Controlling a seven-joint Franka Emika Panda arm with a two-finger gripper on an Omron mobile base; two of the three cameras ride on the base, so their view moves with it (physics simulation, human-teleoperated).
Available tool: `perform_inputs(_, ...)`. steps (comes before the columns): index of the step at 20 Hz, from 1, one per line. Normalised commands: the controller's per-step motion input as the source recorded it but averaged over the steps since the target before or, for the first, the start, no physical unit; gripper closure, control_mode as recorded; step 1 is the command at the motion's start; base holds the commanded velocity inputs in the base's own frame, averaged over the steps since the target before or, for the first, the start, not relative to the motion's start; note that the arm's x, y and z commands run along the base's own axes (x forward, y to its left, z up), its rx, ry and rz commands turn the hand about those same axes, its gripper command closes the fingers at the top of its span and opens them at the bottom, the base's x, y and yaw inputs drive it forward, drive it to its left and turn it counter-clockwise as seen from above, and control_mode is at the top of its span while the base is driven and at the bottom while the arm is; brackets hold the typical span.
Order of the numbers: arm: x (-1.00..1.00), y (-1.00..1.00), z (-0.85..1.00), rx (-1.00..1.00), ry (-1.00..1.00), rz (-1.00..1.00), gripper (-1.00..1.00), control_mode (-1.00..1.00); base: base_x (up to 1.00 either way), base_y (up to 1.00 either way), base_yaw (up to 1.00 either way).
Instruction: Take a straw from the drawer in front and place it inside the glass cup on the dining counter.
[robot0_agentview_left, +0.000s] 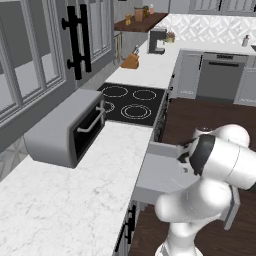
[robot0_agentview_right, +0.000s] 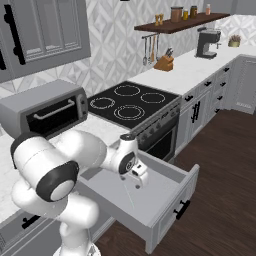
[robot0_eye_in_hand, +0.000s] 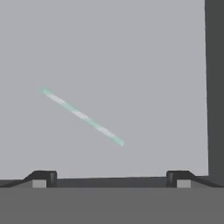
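The grey drawer (robot0_agentview_right: 165, 172) stands pulled out below the marble worktop, and its plain grey floor (robot0_eye_in_hand: 109, 52) lies under the hand. On that floor lies the straw (robot0_eye_in_hand: 83, 116), a thin pale stick running diagonally; it is a faint line in the right base view (robot0_agentview_right: 129, 196). My gripper (robot0_eye_in_hand: 110, 178) hangs over the drawer (robot0_agentview_left: 157, 172) just above the straw, open, with its fingertips (robot0_eye_in_hand: 41, 177) wide apart and nothing between them. In the right base view the gripper (robot0_agentview_right: 138, 181) points down into the drawer. The glass cup and the dining counter are out of view.
A toaster oven (robot0_agentview_left: 67, 127) sits on the marble worktop (robot0_agentview_left: 60, 200), left of the black cooktop (robot0_agentview_left: 132, 104). The drawer's dark side wall (robot0_eye_in_hand: 215, 87) runs along the right of the hand view. Dark wood floor (robot0_agentview_right: 220, 165) lies beyond the drawer front.
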Motion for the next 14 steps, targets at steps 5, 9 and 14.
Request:
perform_inputs(5, 0.31, 0.26, -0.21, 0.00, 0.00, 0.21, -1.00, -1.00, 0.00, 0.00, 0.00)
perform_inputs(9, 0.44, 0.07, -0.32, 0.00, 0.01, 0.12, -1.00, -1.00, 0.00, 0.00, 0.00)
perform_inputs(14, 0.27, 0.02, -0.42, 0.00, 0.05, 0.07, -1.00, -1.00, 0.00, 0.00, 0.00)
